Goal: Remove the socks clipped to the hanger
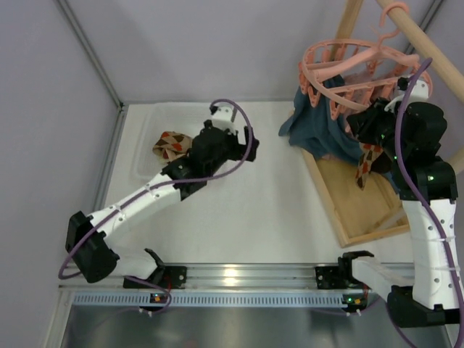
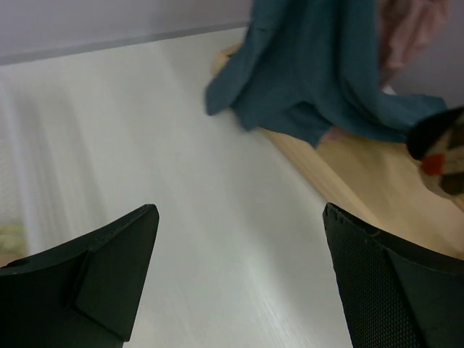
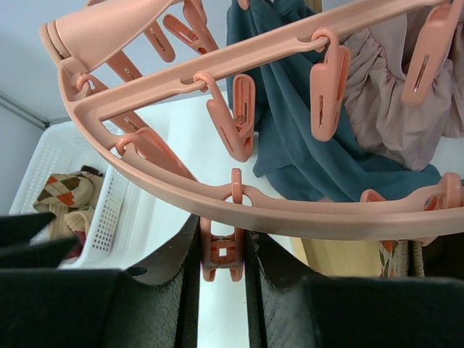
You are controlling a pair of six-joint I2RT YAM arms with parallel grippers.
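Where the right gripper [image 3: 222,250] meets the hanger [image 3: 239,203], its two black fingers are pressed together on one salmon clip [image 3: 222,262] dangling from the outer ring, low in the middle of the right wrist view. Other clips crowd close on both sides and above it. In the top view the hanger sits at the upper right, hooked on a slanted wooden pole [image 1: 428,47], and a patterned hanging sock [image 1: 367,163] drops below its near side beside that gripper; which clip carries it cannot be told. An argyle sock [image 1: 170,145] lies in the white basket [image 1: 141,156] at the upper left.

The left gripper [image 2: 241,232] is spread wide with nothing between its fingers, just right of the basket and above bare table [image 1: 254,217]. A broad white stretch lies open from there across the centre to the wooden base [image 1: 362,210] at the right, whose long edge runs diagonally. The metal rail [image 1: 246,275] bounds the bottom, and the walls close the top and the left.

A teal cloth [image 1: 326,123] drapes from the hanger down onto the table and the base's far corner, between the two arms. A dusty-pink garment [image 3: 391,94] hangs bunched behind it
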